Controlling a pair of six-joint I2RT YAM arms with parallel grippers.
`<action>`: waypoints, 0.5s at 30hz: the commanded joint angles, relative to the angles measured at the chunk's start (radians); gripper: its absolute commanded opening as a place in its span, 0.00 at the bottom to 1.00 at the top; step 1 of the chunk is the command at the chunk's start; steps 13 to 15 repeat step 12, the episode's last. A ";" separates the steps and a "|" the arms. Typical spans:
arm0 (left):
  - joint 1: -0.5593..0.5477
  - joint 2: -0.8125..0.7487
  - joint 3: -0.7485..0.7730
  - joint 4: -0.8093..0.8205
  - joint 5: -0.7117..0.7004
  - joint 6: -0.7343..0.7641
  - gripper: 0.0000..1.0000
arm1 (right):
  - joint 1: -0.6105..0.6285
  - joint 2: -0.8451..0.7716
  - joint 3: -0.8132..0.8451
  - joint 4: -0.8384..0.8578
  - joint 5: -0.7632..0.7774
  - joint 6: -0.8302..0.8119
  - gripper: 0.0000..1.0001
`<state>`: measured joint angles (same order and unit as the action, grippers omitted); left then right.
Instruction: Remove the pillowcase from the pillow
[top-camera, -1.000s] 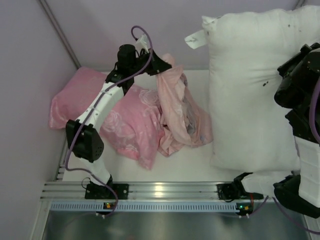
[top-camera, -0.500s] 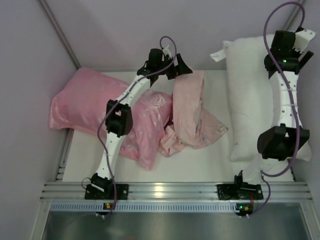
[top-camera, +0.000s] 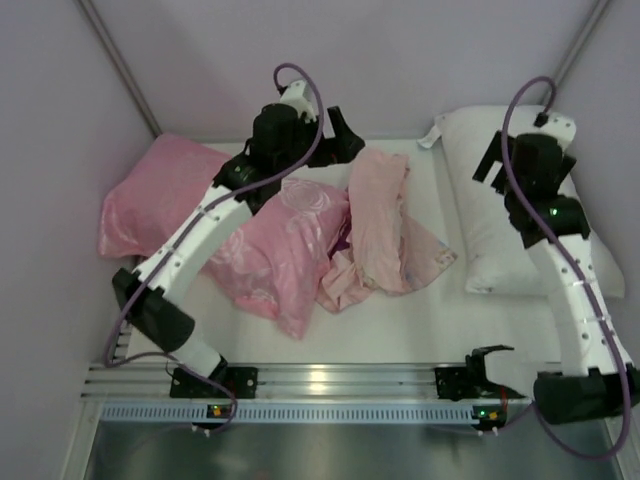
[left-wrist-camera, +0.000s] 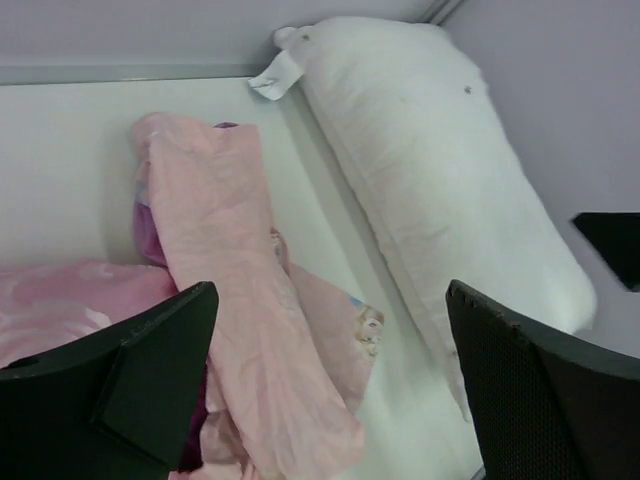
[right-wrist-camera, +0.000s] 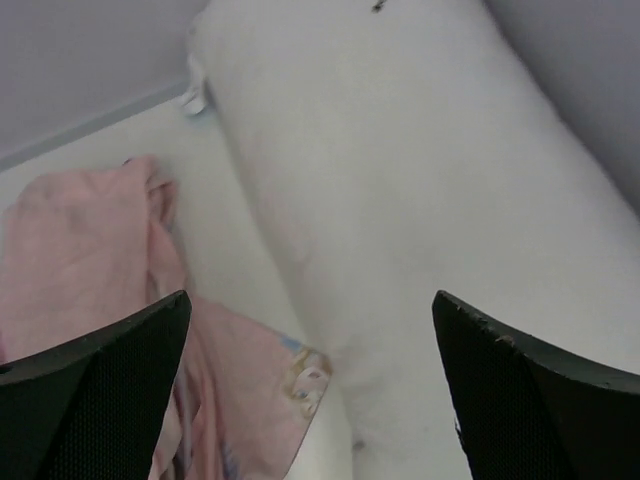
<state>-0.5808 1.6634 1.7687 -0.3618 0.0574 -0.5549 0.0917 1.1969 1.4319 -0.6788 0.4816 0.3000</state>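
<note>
L gripper (left-wrist-camera: 330, 290) & R gripper (right-wrist-camera: 310, 300) both wide open, holding nothing, arms hovering upper centre & upper right; pillowcase (top-camera: 385, 225) crumpled mid-frame, just left of bare pillow (top-camera: 485, 230).

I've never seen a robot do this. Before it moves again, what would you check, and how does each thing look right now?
1. The pillowcase is off the pillow: ok; it lies crumpled, pale side out, beside the bare white pillow.
2. The left gripper is empty: ok, open, holding nothing.
3. The right gripper is empty: ok, open above the pillow.
4. The pillowcase is clear of the pink pillow: not ok, they touch.
5. The pillowcase is clear of the pillow's edge: cannot tell; one corner lies close.
</note>
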 joint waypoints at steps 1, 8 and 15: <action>-0.115 -0.140 -0.196 -0.016 -0.015 -0.025 0.99 | 0.158 -0.146 -0.230 0.044 -0.116 0.072 0.99; -0.254 -0.564 -0.821 0.159 -0.086 -0.209 0.99 | 0.305 -0.321 -0.577 0.116 -0.153 0.159 0.99; -0.257 -0.732 -0.984 0.248 -0.067 -0.246 0.99 | 0.382 -0.370 -0.662 0.130 -0.156 0.169 0.99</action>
